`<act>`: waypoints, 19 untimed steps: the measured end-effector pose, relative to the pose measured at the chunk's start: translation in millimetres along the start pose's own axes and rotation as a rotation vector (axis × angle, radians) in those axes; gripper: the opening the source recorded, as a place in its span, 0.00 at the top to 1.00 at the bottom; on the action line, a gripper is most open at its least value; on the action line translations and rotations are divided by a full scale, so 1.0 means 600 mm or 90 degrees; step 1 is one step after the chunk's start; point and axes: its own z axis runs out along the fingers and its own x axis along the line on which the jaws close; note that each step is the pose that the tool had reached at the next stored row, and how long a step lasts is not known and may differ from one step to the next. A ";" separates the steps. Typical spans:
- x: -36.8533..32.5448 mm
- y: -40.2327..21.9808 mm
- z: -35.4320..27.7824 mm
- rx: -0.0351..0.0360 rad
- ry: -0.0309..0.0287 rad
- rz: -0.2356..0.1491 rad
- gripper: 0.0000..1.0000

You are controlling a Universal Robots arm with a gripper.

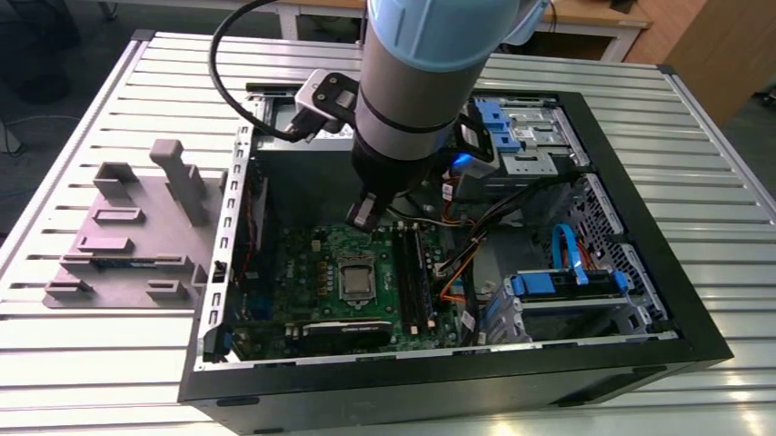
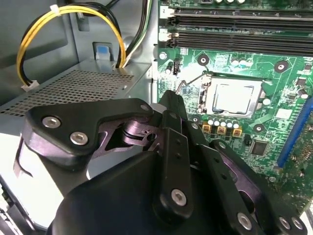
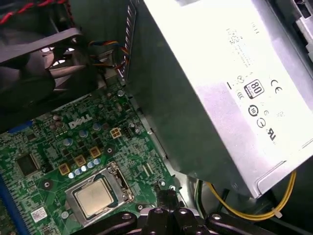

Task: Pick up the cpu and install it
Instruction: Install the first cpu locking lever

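Exterior view: my arm [image 1: 406,100] reaches down into the open computer case [image 1: 631,272] on the slatted worktop [image 1: 109,363]; my gripper [image 1: 363,214] is mostly hidden behind the arm, just above the green motherboard [image 1: 285,291]. The cpu [image 1: 356,278] sits in its socket, near the gripper. The mauve-grey tray [image 1: 122,245] lies outside the case, to the exterior view's left.
Second wrist view: black gripper linkage blocks the foreground; fingertips are in view near the centre, pressed together. The cpu [image 2: 232,96] sits in the socket frame [image 2: 208,90].
First wrist view: the cpu [image 3: 96,196] lies seated beside the silver power supply [image 3: 220,83]; yellow wires [image 3: 266,213] trail under it.
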 end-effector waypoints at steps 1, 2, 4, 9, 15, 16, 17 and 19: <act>0.000 0.000 0.001 0.0000 -0.0001 0.000 0.89; -0.001 0.000 0.002 0.0000 -0.0001 0.000 0.89; -0.003 0.001 0.004 0.0000 0.0001 0.000 0.89; -0.008 0.004 0.012 0.0000 0.0000 0.000 0.89; -0.011 0.004 0.024 0.0001 0.0002 0.000 0.89; -0.011 0.004 0.026 0.0001 0.0003 0.000 0.89; -0.011 0.004 0.027 0.0004 0.0009 0.000 0.89; -0.010 0.004 0.027 0.0019 0.0037 0.000 0.89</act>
